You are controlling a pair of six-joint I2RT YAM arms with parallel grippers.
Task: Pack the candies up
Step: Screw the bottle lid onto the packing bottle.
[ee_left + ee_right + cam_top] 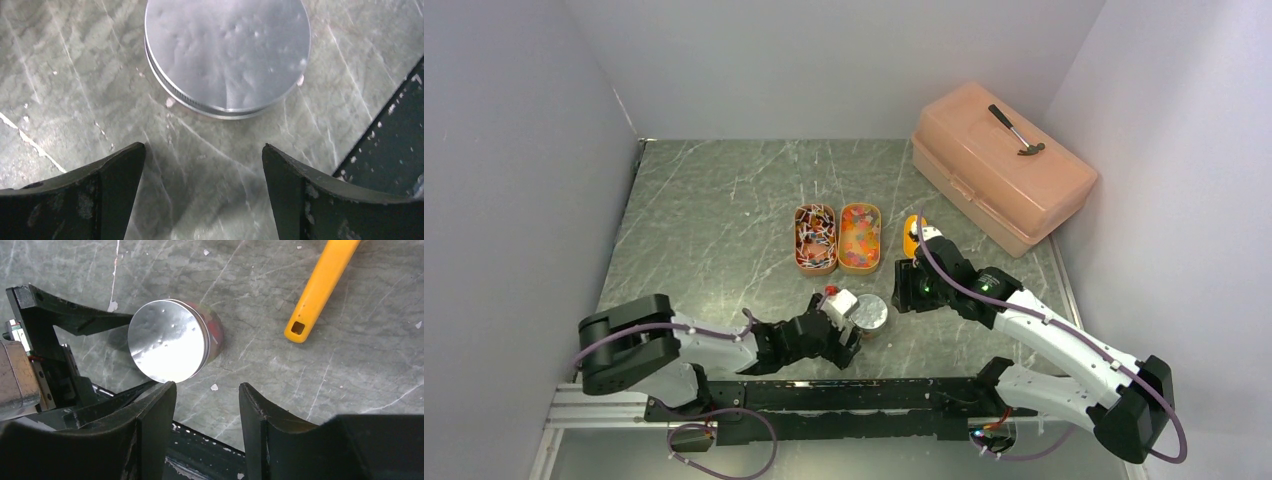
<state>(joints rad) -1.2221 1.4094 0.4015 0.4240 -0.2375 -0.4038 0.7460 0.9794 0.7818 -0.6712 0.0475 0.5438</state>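
The left end effector (204, 150) and right end effector (207, 387), both released and empty, flank the silver-lidded jar (870, 315); the candies (837, 238) lie behind it.

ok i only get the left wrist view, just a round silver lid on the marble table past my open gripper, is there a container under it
observer: Yes. The right wrist view shows a short reddish container under the round silver lid.
operator: and where are the candies
observer: Beyond it in the top view, in two orange oval trays side by side: lollipops in the left one, gummy candies in the right one.
operator: right gripper holding anything
observer: No. The right gripper is open with nothing between its fingers.
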